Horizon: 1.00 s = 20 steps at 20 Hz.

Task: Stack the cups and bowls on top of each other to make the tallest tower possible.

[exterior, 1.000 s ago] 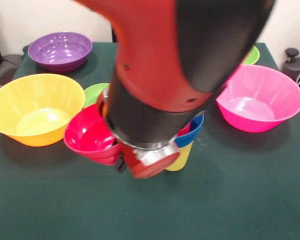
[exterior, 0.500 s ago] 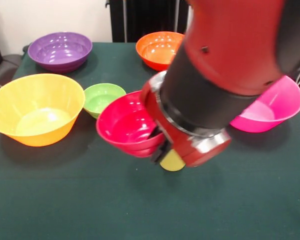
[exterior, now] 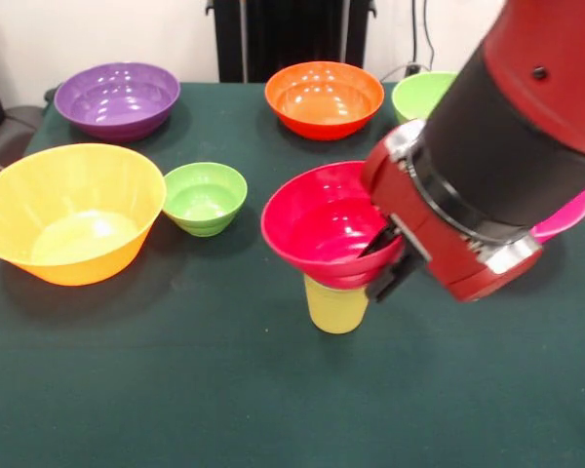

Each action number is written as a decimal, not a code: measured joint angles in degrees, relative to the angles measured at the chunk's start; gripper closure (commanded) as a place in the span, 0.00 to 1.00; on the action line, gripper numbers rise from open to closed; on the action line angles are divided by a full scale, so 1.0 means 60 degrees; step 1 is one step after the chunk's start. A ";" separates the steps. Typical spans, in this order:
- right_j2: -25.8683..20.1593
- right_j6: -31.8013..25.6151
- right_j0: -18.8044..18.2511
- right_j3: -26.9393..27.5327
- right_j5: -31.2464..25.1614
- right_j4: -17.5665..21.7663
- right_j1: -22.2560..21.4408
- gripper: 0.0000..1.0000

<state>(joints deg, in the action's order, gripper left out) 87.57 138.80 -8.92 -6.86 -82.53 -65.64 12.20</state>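
Note:
My gripper point(exterior: 379, 263) is shut on the rim of the small red bowl point(exterior: 317, 219), one finger inside the rim and one outside. It holds the bowl tilted toward the camera, in front of and above the yellow cup point(exterior: 336, 307). The cup stands upright on the green cloth at the middle, and only its lower part shows. The small blue bowl and the red cup are hidden behind the red bowl and the arm. The red and black arm point(exterior: 507, 146) comes in from the upper right.
A large orange-yellow bowl point(exterior: 68, 210) sits at the left, with a small green bowl point(exterior: 205, 198) beside it. A purple bowl point(exterior: 117, 97), an orange bowl point(exterior: 324, 97) and a green bowl point(exterior: 421, 93) line the far edge. A pink bowl point(exterior: 568, 216) shows behind the arm.
The arm has swung to the right of the picture with the red bowl in its grip. The bowl went from left of the yellow cup to over it.

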 measured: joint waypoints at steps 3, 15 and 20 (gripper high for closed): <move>-0.0352 0.0000 0.0279 -0.0232 0.0000 0.0428 -0.0078 1.00; -0.1972 0.0000 0.1692 -0.2135 -0.0002 0.2558 -0.1123 1.00; -0.2528 0.0000 0.2142 -0.2894 0.0106 0.3288 -0.1566 1.00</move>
<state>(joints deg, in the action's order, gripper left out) 72.40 138.80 3.94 -24.23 -81.90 -45.92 2.81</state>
